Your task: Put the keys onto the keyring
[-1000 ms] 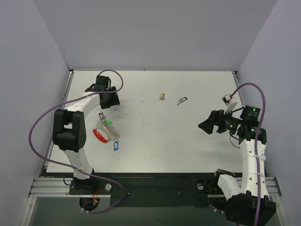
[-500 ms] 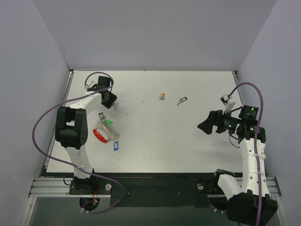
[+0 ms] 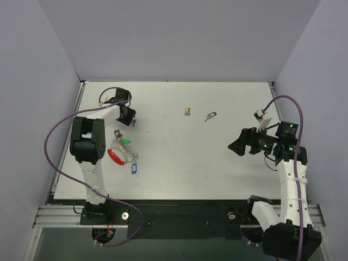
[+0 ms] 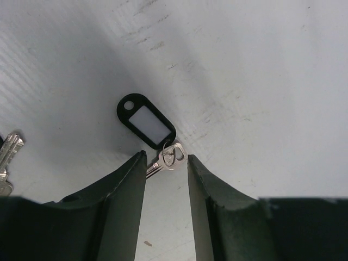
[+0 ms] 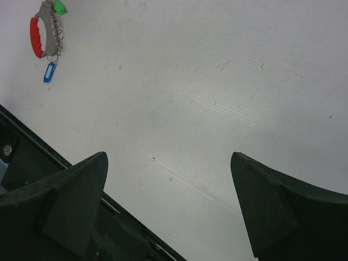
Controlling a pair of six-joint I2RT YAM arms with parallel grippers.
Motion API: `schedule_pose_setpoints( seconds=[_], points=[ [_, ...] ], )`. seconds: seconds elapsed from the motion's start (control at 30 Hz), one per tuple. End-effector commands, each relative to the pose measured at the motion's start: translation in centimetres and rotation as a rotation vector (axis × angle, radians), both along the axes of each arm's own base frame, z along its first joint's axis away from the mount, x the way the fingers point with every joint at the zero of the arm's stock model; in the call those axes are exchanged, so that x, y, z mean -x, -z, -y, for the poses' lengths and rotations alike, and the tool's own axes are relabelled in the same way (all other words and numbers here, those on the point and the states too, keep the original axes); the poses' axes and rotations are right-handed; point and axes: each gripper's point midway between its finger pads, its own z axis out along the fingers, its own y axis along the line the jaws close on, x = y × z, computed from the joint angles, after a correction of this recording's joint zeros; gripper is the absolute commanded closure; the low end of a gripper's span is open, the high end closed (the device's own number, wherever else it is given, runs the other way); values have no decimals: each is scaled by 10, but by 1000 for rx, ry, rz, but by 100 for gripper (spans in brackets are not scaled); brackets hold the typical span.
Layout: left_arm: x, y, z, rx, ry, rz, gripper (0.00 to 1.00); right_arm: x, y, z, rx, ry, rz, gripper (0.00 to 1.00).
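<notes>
ok so nearest the arm bases is the keyring [image 3: 123,153], lying flat on the left half of the white table [image 3: 190,168]; it's a little bunch with a red piece [image 3: 113,157], a green tag [image 3: 125,141] on its far side and a blue tag [image 3: 134,169] on its near side; neither arm touches it, and the right wrist camera only catches it way off in its top left corner; a bit further back on the right side, the right gripper [image 3: 235,144] hangs above bare table with its jaws spread as wide as they go, pointing left toward the middle; further back on the left, the left gripper [image 4: 166,156] is down at the table surface near the far left corner, past the keyring; its jaws are about half closed with a silver key [image 4: 163,159] between them, not pinched; that key hangs on a small split ring [image 4: 174,154] joined to a black tag [image 4: 147,120] with a white label, which lies just beyond the fingertips; a second silver key [image 4: 10,151] pokes in at the left edge of that wrist view, cut off by the frame; toward the far middle of the table sits a lone black-headed key [image 3: 210,116], well apart from both grippers; just left of it and slightly further back is a small tan bit [image 3: 187,111], too small to make out
</notes>
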Motion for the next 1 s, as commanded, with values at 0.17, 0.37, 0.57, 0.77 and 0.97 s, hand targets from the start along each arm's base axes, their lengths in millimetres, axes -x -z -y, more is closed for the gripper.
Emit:
schedule_pose_setpoints(
  seconds=[0.17,0.37,0.57,0.77,0.97],
  points=[
    [-24,-11,-3,27,-42,53,55,-3,-10,-2,19,-26,28,10],
    [-28,-11,-1,39,-43,57,61,-3,-10,-2,25,-30,30,10],
    [-30,-10,1,57,-37,69,74,-3,-9,-2,30,-31,27,10],
    [-35,-17,5,82,2,125,99,-3,-8,-1,33,-29,25,10],
    [-46,-50,21,111,165,251,100,-3,-8,-1,37,-28,25,10]
  ],
)
